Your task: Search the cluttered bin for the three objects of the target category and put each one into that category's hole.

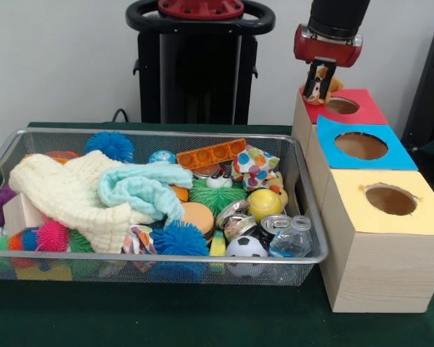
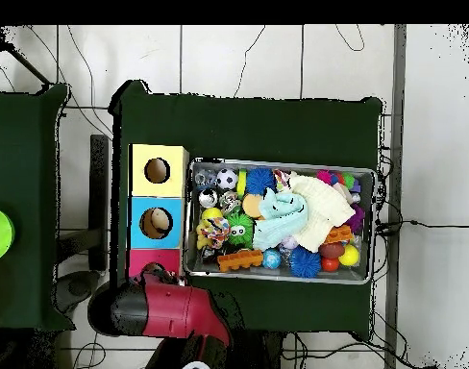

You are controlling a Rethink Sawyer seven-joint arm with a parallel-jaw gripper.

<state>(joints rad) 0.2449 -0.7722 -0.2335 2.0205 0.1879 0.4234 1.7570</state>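
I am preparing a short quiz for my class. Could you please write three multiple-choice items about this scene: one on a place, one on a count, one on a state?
1. Where is the gripper?
A. Over the red-topped box
B. Inside the wire bin
C. Over the yellow-topped box

2. How many boxes with a hole stand beside the bin?
A. Two
B. Three
C. Five

3. What is the gripper's state?
A. Open and empty
B. Shut on a small tan object
C. Out of view

Answers:
1. A: in the front view it hangs just above the red-topped box, apart from the wire bin.
2. B: red, blue-topped box and yellow-topped box stand in a row.
3. B: a small tan object sits between its fingers.
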